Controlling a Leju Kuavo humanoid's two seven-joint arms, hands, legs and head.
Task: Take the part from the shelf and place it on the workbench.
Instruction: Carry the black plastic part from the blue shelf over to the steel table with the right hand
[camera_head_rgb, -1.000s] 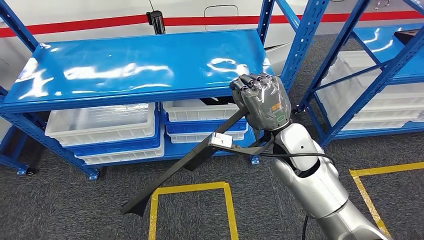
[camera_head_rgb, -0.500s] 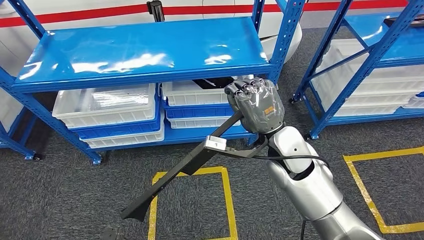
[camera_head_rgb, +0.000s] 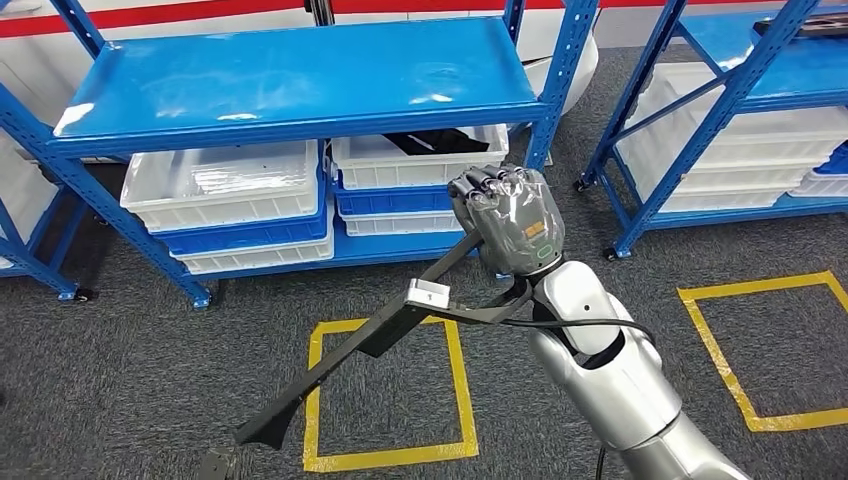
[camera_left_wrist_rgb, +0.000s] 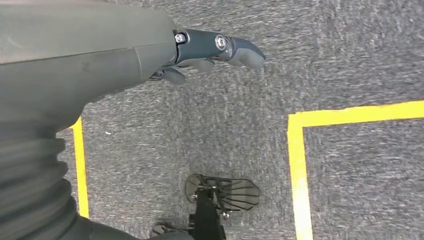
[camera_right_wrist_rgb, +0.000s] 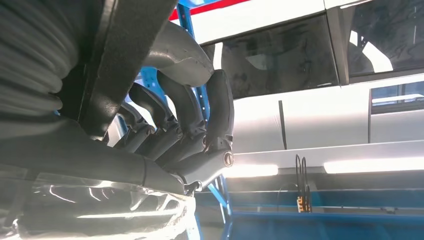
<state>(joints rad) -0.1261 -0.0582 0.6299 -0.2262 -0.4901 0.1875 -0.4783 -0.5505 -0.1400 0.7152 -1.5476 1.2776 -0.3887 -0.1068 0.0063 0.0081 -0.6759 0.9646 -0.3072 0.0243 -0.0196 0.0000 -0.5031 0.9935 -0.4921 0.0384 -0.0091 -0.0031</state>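
The right hand (camera_head_rgb: 508, 218) grips one end of the long black part (camera_head_rgb: 362, 335), held clear of the shelf (camera_head_rgb: 300, 75), whose free end could snag and twist loose.

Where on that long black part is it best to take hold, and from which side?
Near its upper end, where the right hand grips it now. The long black part is a thin flat strip slanting down toward the floor, so fingers can wrap across its narrow width from the side. A hold nearer the middle would probably balance it better.
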